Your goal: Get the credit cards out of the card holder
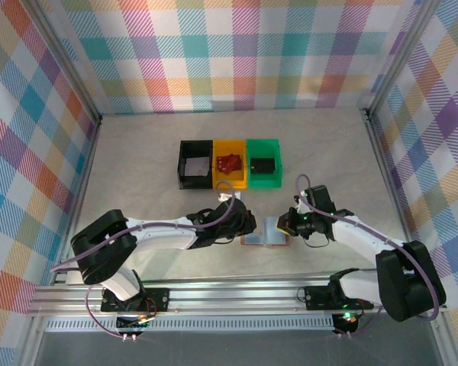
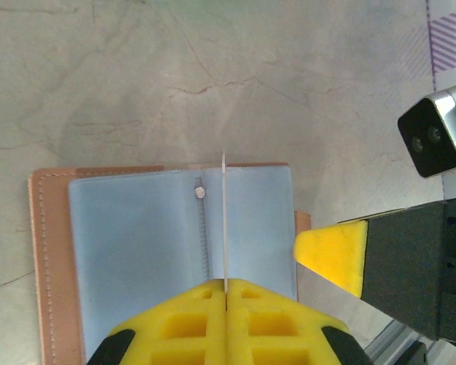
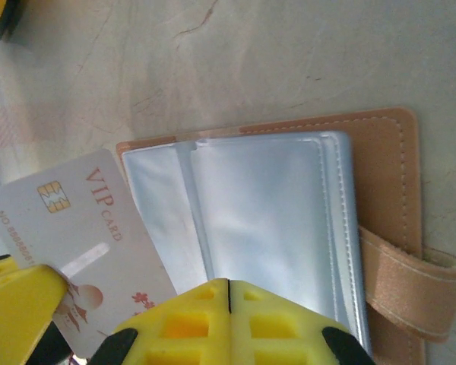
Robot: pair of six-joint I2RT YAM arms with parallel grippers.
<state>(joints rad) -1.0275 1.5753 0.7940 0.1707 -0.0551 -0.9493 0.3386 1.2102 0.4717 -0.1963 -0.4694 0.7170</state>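
While left claw (image 2: pixel 225 284) pinches one credit card (image 3: pixel 83 228) over open card holder (image 2: pixel 44 251), right claw (image 3: pixel 228 284) pressed together

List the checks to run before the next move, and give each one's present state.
1. Left gripper shut on a credit card: ok.
2. Card fully clear of the card holder: cannot tell.
3. Holder spread open on the table: ok.
4. Right gripper shut, over the holder: ok.
5. Right gripper actually pressing the holder down: cannot tell.
6. Other cards inside the holder: cannot tell.
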